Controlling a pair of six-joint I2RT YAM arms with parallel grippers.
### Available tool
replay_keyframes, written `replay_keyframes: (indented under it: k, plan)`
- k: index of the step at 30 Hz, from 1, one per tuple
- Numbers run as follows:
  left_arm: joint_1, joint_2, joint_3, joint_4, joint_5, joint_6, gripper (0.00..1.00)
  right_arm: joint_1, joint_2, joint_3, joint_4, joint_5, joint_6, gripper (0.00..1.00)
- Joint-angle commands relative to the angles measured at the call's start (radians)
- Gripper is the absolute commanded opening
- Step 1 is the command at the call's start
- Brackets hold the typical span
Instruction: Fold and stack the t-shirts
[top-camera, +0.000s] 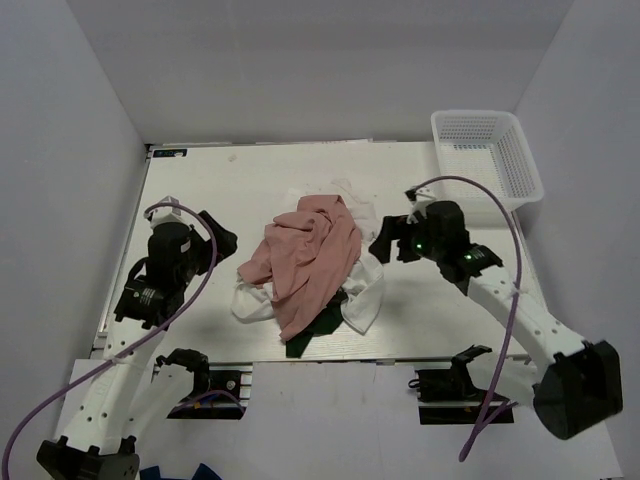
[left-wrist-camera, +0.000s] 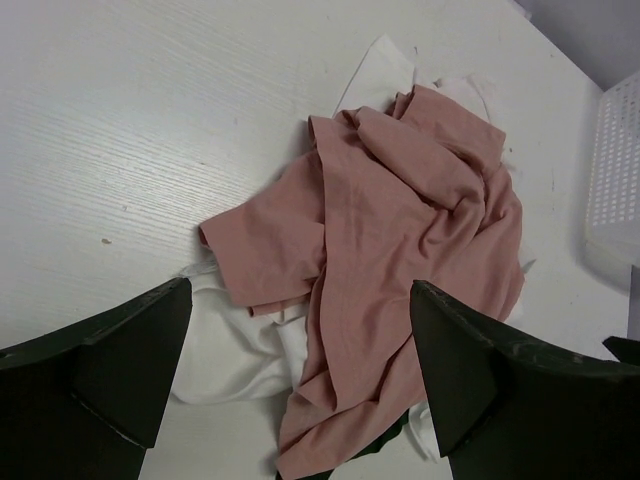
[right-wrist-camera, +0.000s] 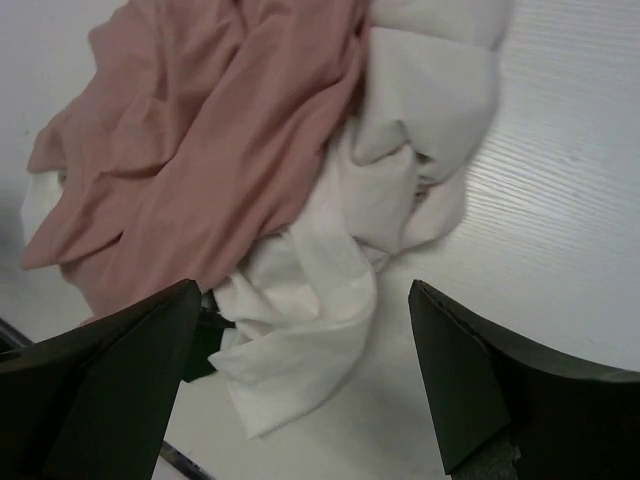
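The t-shirts (top-camera: 310, 275) lie heaped in the middle of the table (top-camera: 200, 180), the pink shirt (top-camera: 305, 255) draped over white ones (top-camera: 365, 300) and a dark green one (top-camera: 318, 328) toward the near edge. Flanking the heap, the left hand (top-camera: 222, 240) and right hand (top-camera: 385, 243) are both spread and empty. The cloth looks light and limp, likely to drag its neighbours; pinch the pink shirt's free edge

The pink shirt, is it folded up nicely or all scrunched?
Scrunched, not folded. The pink t-shirt lies crumpled on top of the white shirts, full of wrinkles.
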Motion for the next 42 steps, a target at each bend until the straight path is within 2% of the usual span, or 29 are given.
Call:
replay_keyframes:
  k: [1,4,6,7,8,10,11,12,16,19,20,22,23,24,26,27,28,32,42]
  plan:
    - [-0.003,-0.001,-0.003,0.018,0.028,0.000,1.00,0.098,0.123,0.106,0.040,-0.020,-0.037,0.90]
    - [-0.003,-0.001,-0.013,0.018,0.028,0.000,1.00,0.221,0.196,0.181,0.042,0.063,-0.052,0.90]
    - [-0.003,-0.001,-0.013,0.018,0.028,0.000,1.00,0.314,0.312,0.238,0.027,0.136,-0.061,0.90]
    - [-0.003,-0.010,-0.013,0.018,0.019,0.000,1.00,0.336,0.372,0.279,0.019,0.162,-0.064,0.90]
    - [-0.003,-0.010,-0.013,0.018,0.019,0.000,1.00,0.347,0.435,0.322,0.001,0.275,-0.067,0.90]
    - [-0.003,-0.010,-0.013,0.008,0.019,0.000,1.00,0.403,0.530,0.366,-0.024,0.345,-0.058,0.90]
    - [-0.003,-0.010,-0.013,0.008,0.019,-0.009,1.00,0.414,0.563,0.441,-0.057,0.438,-0.040,0.90]
    - [-0.003,-0.010,-0.022,0.008,0.019,-0.009,1.00,0.419,0.651,0.466,-0.067,0.459,-0.035,0.90]
    - [-0.003,-0.010,-0.023,0.008,0.019,-0.009,1.00,0.457,0.805,0.590,-0.085,0.518,-0.043,0.90]
    - [-0.003,-0.010,-0.023,0.008,0.001,-0.009,1.00,0.475,0.886,0.636,-0.088,0.606,-0.031,0.84]
    - [-0.003,-0.001,-0.023,-0.001,0.000,-0.009,1.00,0.486,0.903,0.644,-0.093,0.624,-0.026,0.78]
    - [-0.003,-0.001,-0.023,-0.001,-0.009,-0.009,1.00,0.492,0.890,0.660,-0.087,0.670,-0.027,0.66]
    - [-0.003,0.010,-0.023,-0.001,-0.009,-0.009,1.00,0.499,0.879,0.660,-0.079,0.690,-0.026,0.56]
    - [-0.003,0.010,-0.013,-0.010,-0.009,-0.009,1.00,0.497,0.864,0.652,-0.070,0.709,-0.027,0.29]
    - [-0.003,0.010,-0.013,-0.010,-0.009,-0.009,1.00,0.494,0.778,0.634,-0.020,0.715,-0.026,0.13]
    - [-0.003,0.010,-0.013,-0.010,-0.009,-0.018,1.00,0.489,0.756,0.618,-0.006,0.713,-0.027,0.00]
    - [-0.003,0.010,-0.013,-0.010,-0.019,-0.018,1.00,0.485,0.683,0.609,0.019,0.718,-0.023,0.00]
    - [-0.003,-0.001,-0.013,-0.010,-0.029,-0.027,1.00,0.477,0.566,0.621,0.051,0.721,-0.052,0.00]
    - [-0.003,-0.001,-0.004,-0.019,-0.029,-0.036,1.00,0.430,0.511,0.682,0.036,0.577,-0.014,0.00]
